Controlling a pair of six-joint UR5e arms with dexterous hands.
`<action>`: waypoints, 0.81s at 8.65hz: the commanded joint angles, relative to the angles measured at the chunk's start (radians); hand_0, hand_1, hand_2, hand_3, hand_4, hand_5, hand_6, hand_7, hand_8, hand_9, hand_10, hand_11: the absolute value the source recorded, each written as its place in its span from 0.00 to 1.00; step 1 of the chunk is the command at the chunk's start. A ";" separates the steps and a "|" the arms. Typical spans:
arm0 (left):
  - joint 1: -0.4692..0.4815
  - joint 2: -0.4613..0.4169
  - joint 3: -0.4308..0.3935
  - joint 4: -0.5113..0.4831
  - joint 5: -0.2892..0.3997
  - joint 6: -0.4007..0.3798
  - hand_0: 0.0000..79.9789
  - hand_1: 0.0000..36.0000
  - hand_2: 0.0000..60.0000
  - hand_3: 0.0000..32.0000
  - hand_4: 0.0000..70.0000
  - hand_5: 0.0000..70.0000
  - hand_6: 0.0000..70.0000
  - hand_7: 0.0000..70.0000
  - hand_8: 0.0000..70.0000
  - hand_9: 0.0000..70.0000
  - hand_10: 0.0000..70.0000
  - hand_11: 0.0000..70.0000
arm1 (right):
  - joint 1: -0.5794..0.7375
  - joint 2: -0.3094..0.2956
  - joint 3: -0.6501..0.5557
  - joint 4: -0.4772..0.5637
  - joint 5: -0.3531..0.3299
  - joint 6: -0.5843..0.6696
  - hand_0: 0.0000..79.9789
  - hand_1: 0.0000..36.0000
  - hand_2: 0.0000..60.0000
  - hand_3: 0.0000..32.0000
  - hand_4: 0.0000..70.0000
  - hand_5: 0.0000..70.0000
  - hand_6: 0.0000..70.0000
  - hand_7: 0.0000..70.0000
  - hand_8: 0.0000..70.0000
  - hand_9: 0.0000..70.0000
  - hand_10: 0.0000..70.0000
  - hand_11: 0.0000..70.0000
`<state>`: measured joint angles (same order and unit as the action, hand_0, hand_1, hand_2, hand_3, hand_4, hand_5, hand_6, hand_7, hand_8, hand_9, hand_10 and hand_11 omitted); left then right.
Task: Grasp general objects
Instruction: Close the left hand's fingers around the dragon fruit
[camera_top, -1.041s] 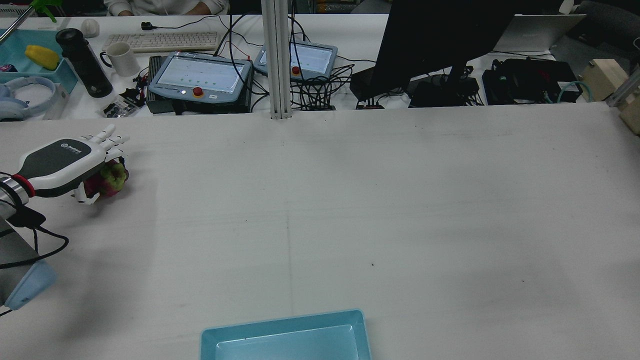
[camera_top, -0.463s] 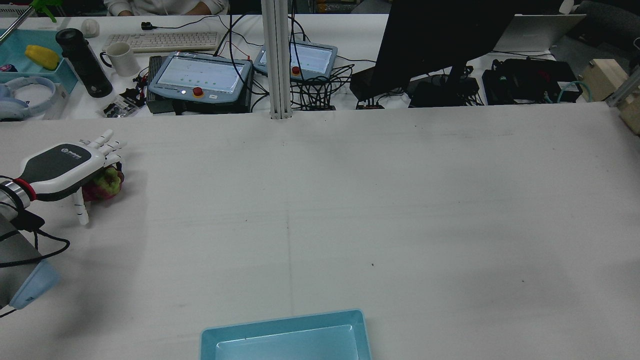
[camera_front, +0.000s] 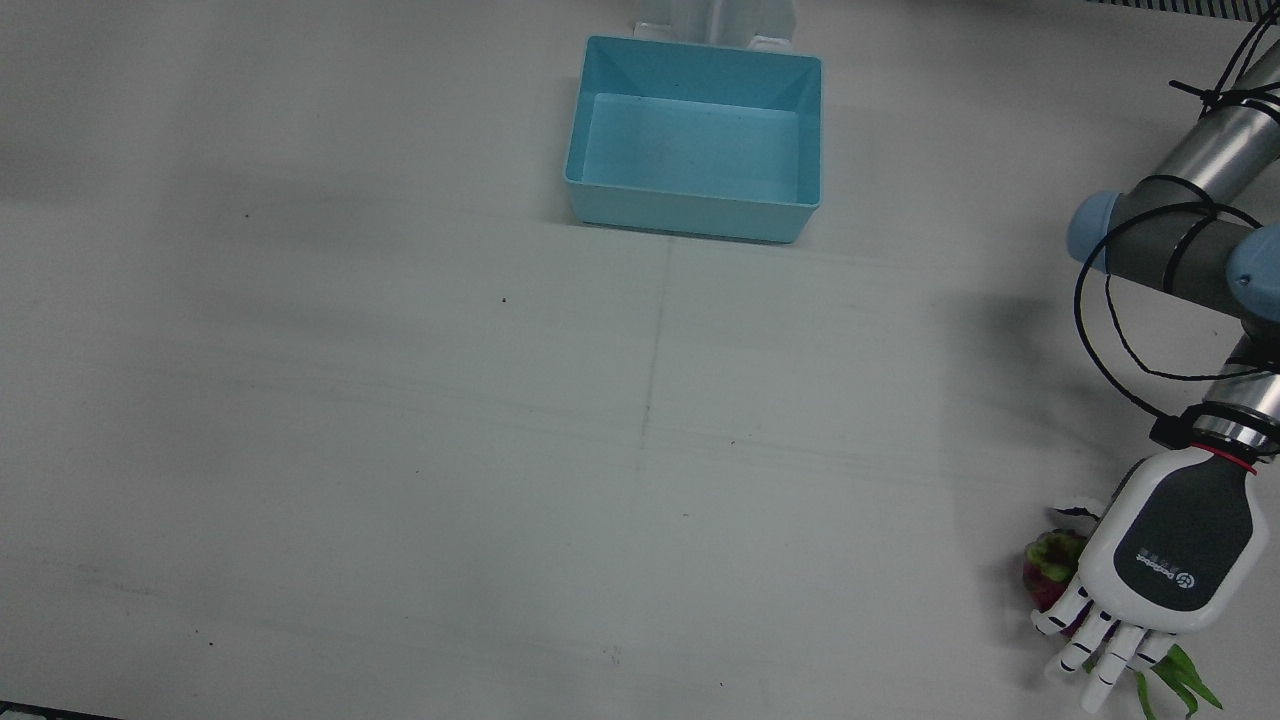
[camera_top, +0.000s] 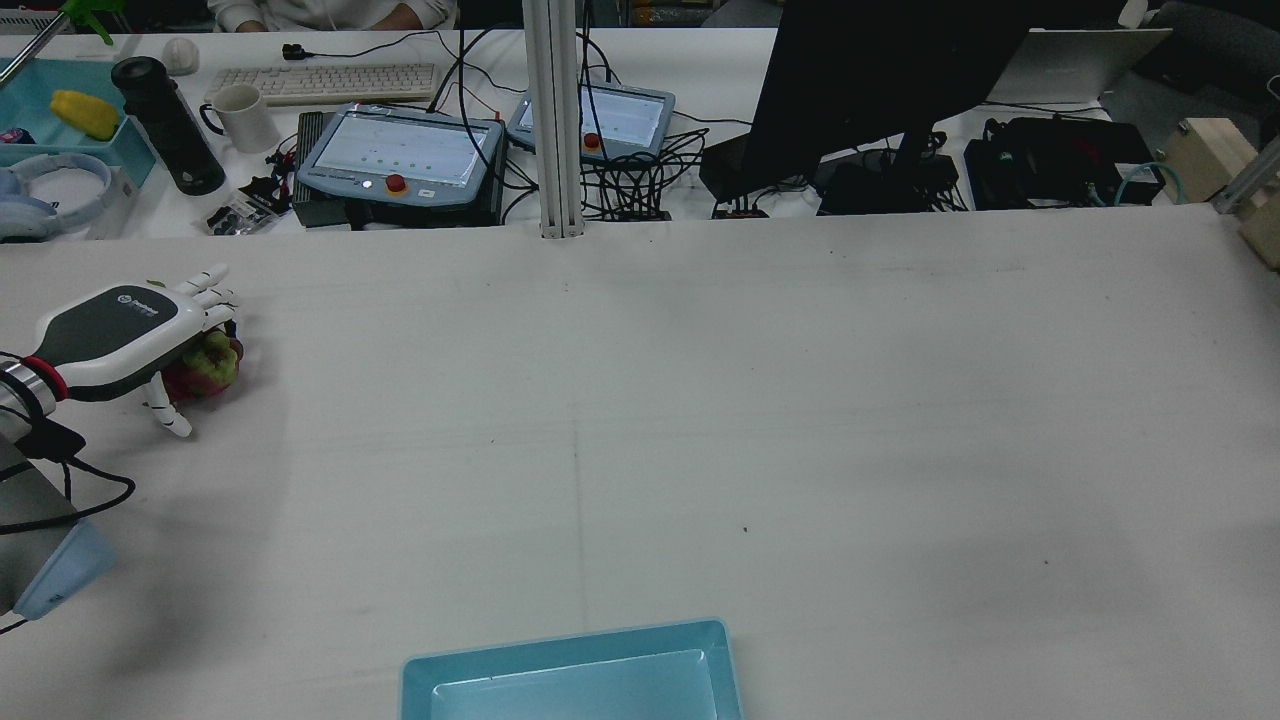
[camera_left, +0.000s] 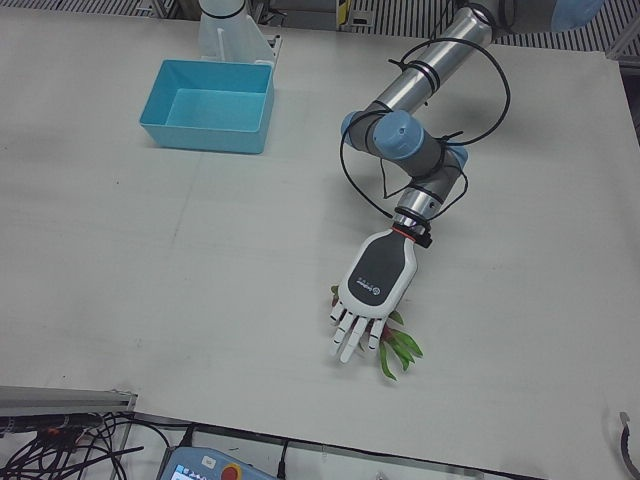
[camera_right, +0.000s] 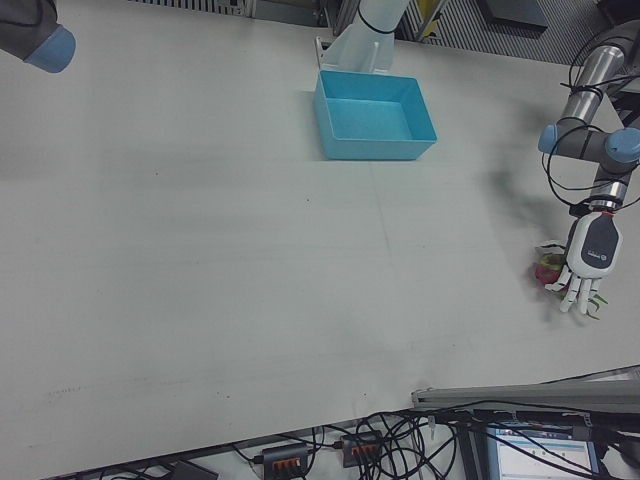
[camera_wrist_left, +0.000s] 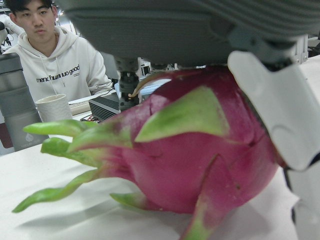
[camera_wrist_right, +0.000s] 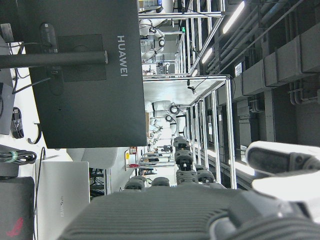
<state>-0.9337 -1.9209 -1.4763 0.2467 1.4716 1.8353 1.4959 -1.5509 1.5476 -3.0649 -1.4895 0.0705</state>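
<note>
A pink dragon fruit (camera_top: 210, 365) with green scales lies on the white table at its far left in the rear view. My left hand (camera_top: 120, 330) hovers palm-down right over it, fingers stretched flat, thumb pointing down beside the fruit. The hand is open. In the front view the fruit (camera_front: 1050, 565) peeks out from under the hand (camera_front: 1160, 560), its green leaves past the fingertips. The left hand view is filled by the fruit (camera_wrist_left: 200, 165), with one finger (camera_wrist_left: 280, 110) against its side. My right hand (camera_wrist_right: 165, 215) shows only in its own view, raised, holding nothing.
A light blue bin (camera_front: 695, 210) stands at the robot's edge of the table, mid-width, far from the fruit. Past the table's far edge are teach pendants (camera_top: 400, 150), a monitor (camera_top: 870, 80) and cables. A person (camera_wrist_left: 50, 55) sits beyond the fruit.
My left hand has drawn back a little toward the arm. Its thumb, curled under the fruit a second ago, now points down clear of it. The fruit shifted slightly left.
</note>
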 joint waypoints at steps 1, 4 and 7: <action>0.001 0.002 0.002 -0.003 -0.013 0.004 0.78 0.76 0.32 0.00 0.07 0.42 0.15 0.36 0.13 0.12 0.43 0.66 | 0.000 0.000 0.000 0.000 0.000 0.000 0.00 0.00 0.00 0.00 0.00 0.00 0.00 0.00 0.00 0.00 0.00 0.00; 0.003 0.000 0.021 -0.015 -0.014 0.004 0.76 0.72 0.32 0.00 0.13 0.55 0.20 0.43 0.18 0.20 0.44 0.67 | 0.000 0.000 -0.001 0.000 0.000 0.000 0.00 0.00 0.00 0.00 0.00 0.00 0.00 0.00 0.00 0.00 0.00 0.00; 0.003 -0.001 0.033 -0.024 -0.016 0.004 0.74 0.64 0.33 0.00 0.15 0.75 0.33 0.63 0.32 0.39 0.75 1.00 | 0.000 0.000 -0.001 0.000 0.000 0.000 0.00 0.00 0.00 0.00 0.00 0.00 0.00 0.00 0.00 0.00 0.00 0.00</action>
<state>-0.9312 -1.9212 -1.4494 0.2265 1.4574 1.8392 1.4956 -1.5509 1.5473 -3.0649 -1.4895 0.0706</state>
